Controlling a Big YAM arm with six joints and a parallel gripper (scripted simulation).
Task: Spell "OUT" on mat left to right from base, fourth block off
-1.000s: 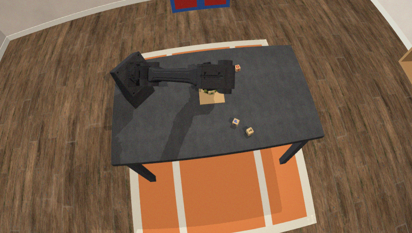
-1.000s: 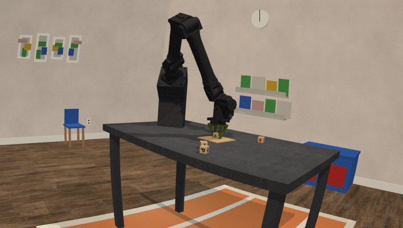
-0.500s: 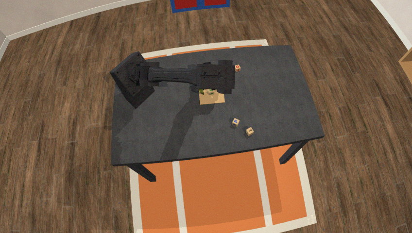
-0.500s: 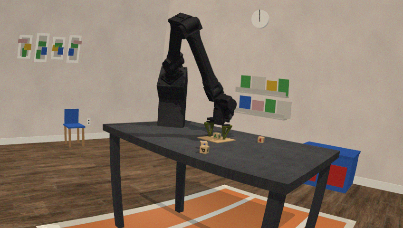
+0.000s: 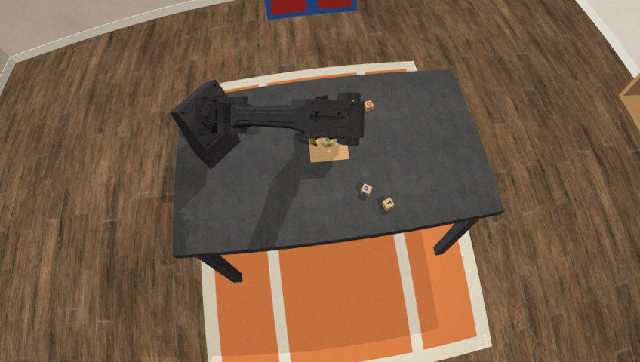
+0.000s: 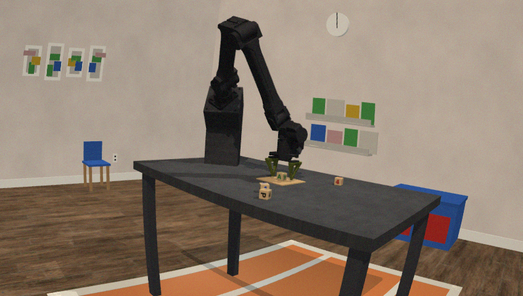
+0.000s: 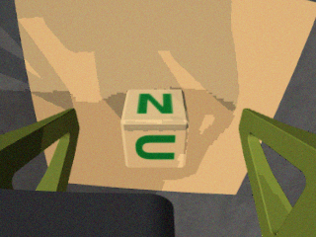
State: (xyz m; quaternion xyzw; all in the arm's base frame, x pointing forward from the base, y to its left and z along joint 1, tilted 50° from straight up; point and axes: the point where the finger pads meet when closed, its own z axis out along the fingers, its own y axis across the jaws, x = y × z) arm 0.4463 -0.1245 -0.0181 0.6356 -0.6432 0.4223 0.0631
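A wooden block with green letters [image 7: 154, 129] lies on the tan mat [image 7: 158, 46], near the mat's edge closest to the arm. In the wrist view one face reads N and the face below it shows a U lying on its side. My gripper [image 7: 159, 118] is open, with its green fingers standing well clear on either side of this block. The block [image 6: 282, 176] and the gripper [image 6: 282, 169] also show in the exterior view. A block with a red O on top [image 5: 368, 105] lies off the mat. The P block [image 5: 365, 188] and the T block [image 5: 388, 204] lie together on the table, off the mat.
The arm's base [image 5: 207, 121] stands at the table's left end, and the arm [image 5: 287, 117] reaches over the mat [image 5: 330, 152], hiding part of it. The table's edge runs not far beyond the T block.
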